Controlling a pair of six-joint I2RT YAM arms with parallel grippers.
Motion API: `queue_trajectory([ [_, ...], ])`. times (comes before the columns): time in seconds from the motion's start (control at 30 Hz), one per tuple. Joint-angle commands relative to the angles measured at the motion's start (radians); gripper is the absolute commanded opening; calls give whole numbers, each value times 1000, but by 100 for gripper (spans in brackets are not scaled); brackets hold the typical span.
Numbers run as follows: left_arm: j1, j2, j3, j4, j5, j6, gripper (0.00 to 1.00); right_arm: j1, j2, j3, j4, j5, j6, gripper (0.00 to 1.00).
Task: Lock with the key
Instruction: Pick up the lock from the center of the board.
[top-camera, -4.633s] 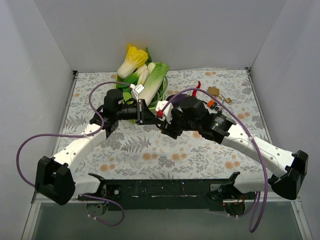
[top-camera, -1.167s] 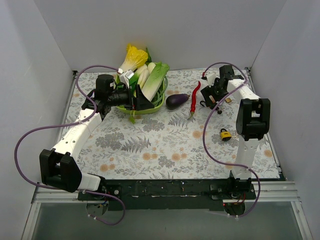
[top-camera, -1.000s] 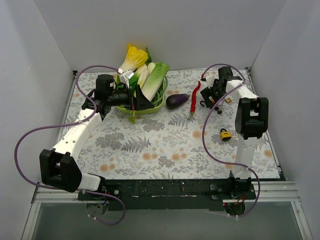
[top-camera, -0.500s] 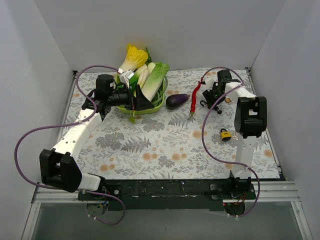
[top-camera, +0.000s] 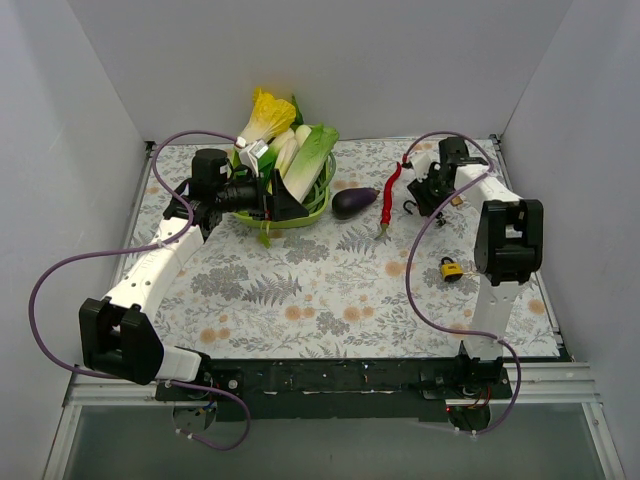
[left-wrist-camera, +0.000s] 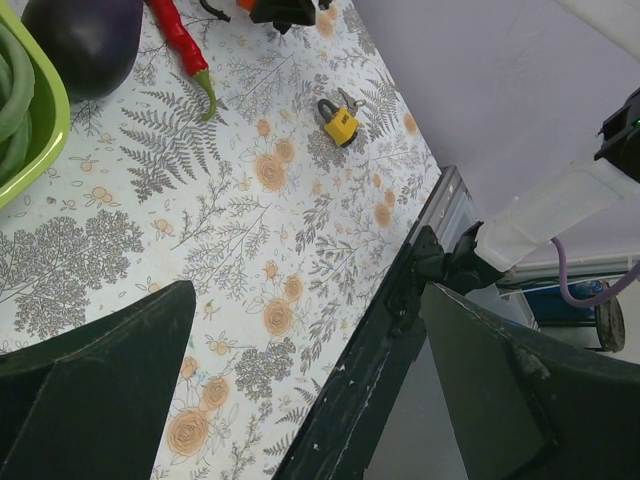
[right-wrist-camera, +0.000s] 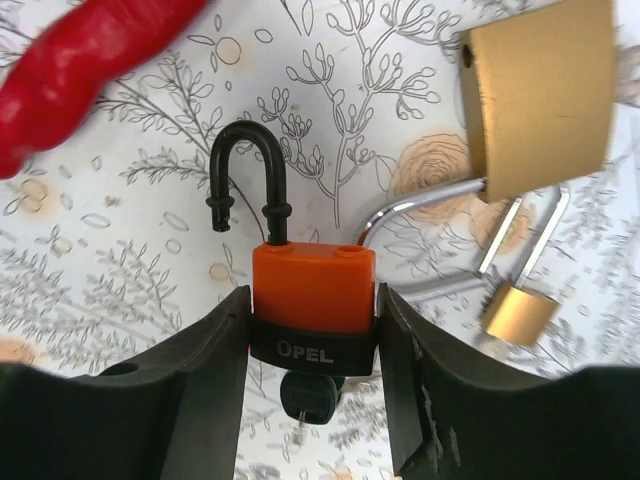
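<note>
An orange padlock with a black base marked OPEL lies on the flowered cloth at the far right. Its black shackle stands open, one leg out of the body. A black key sticks out of the bottom of the padlock. My right gripper is shut on the padlock's body, one finger against each side; from above, the right gripper sits beside the chili. My left gripper is open and holds nothing, hovering by the green basket.
A red chili and an eggplant lie left of the right gripper. A large brass padlock and a small one lie right beside the orange one. A yellow padlock lies nearer the front. The basket holds leafy vegetables.
The right gripper's fingers have closed in slightly onto the orange padlock's sides. The left arm has moved a little and opened its gripper.
</note>
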Motion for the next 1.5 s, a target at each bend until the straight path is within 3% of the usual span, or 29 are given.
queue_trajectory([
  [0.0,8,-5,24,-3,-19,-6,98,1,-157,11,-27,-51,-60,1],
  [0.23,8,-1,30,-36,3,10,98,16,-287,5,-156,-214,-152,1],
  [0.33,8,-19,-11,-13,101,56,97,56,-362,4,-269,-306,-222,1],
  [0.6,1,-47,-120,38,334,190,89,291,-588,-58,-404,-439,-210,1],
  [0.83,-78,-21,-151,73,339,188,78,527,-712,-119,-378,-413,-120,1],
  [1.07,-227,-100,-242,220,261,141,65,605,-720,-95,-395,-415,-84,1],
  [1.33,-256,-94,-260,266,248,102,56,644,-718,-98,-391,-410,-75,1],
  [1.47,-261,-93,-262,280,254,98,46,656,-714,-95,-394,-407,-81,1],
])
